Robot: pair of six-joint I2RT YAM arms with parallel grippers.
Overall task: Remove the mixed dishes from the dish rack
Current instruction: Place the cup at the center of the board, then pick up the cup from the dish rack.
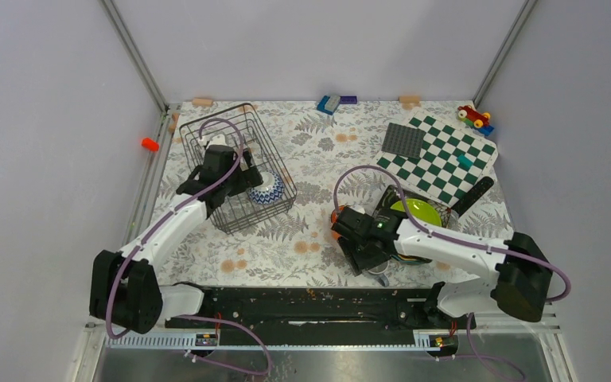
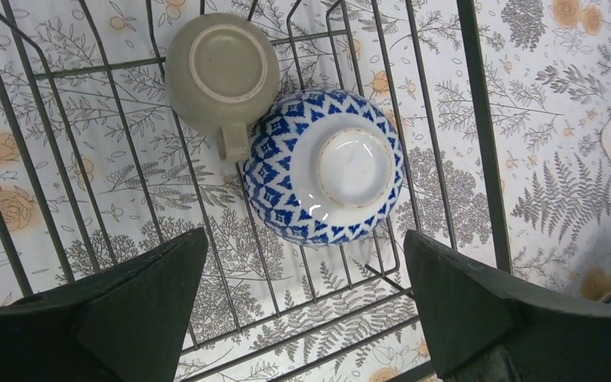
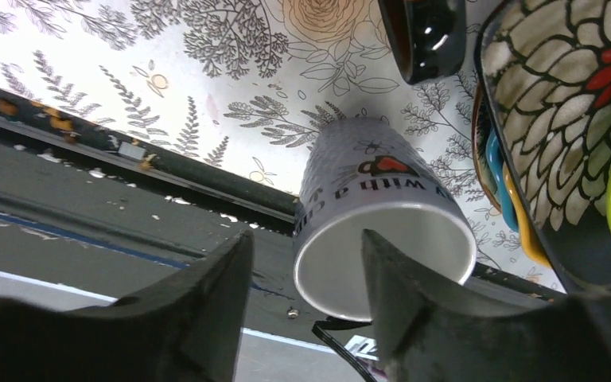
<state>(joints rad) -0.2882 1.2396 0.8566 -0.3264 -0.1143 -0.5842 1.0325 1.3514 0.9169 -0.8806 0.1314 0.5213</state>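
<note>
Nearest from above, the right end effector [image 1: 372, 263] hovers low beside stacked plates [image 1: 420, 211] on the fern-print bench [image 1: 318, 151]; the dish rack [image 1: 235, 215] stands far left.

Left wrist: the left end effector [image 2: 304, 239] is wide open and empty above an upturned blue-white bowl [image 2: 322, 167] and grey cup [image 2: 221, 72] in the rack.

Right wrist: jaws parted astride the rim of a white mug [image 3: 382, 207], not clamped.

Floral plate [image 3: 557, 103] cut off by the right edge
</note>
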